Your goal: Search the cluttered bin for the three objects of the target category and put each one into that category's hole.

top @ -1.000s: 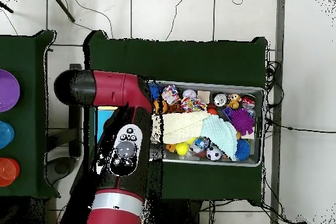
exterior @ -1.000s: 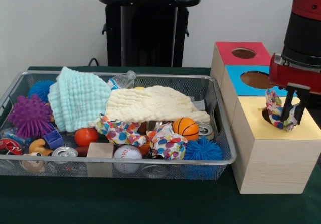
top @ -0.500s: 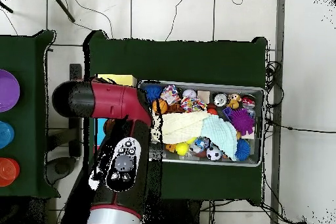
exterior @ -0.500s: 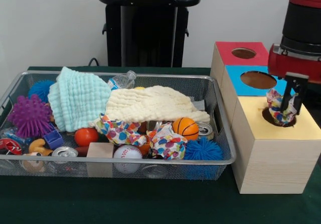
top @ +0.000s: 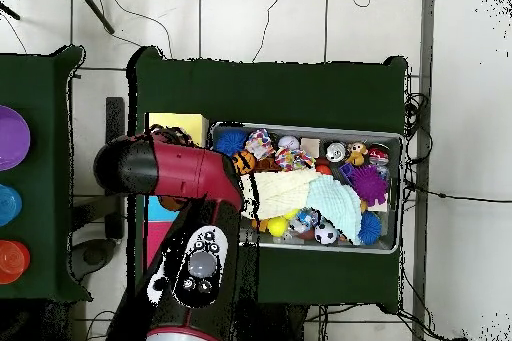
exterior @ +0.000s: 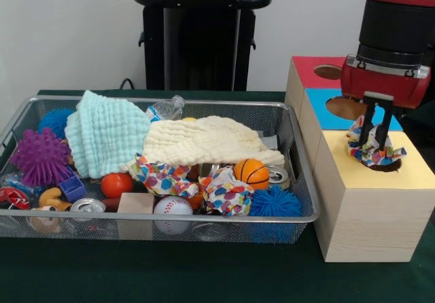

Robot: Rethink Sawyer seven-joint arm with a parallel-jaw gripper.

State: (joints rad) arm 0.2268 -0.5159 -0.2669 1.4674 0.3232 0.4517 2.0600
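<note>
My gripper (exterior: 375,134) hangs over the yellow-topped wooden box (exterior: 370,208) at the right, its fingers close together and shut on a colourful dotted cloth (exterior: 369,151). The cloth's lower part rests on the box's dark hole (exterior: 389,166) and covers most of it. Two more dotted cloths (exterior: 160,175) (exterior: 226,193) lie in the wire bin (exterior: 304,174), near its front. From overhead the red arm (top: 190,227) hides the gripper; the yellow, blue and red boxes and the bin (top: 392,139) show.
Behind the yellow box stand a blue box (exterior: 318,111) and a red box (exterior: 310,73), each with a round hole. The bin holds a mint towel (exterior: 105,133), a cream towel (exterior: 204,141), balls, cans, a wooden block (exterior: 135,211) and spiky toys.
The gripper has moved left and slightly up over the yellow box, dragging the dotted cloth with it across the hole. Overhead, the arm has swung toward the bin.
</note>
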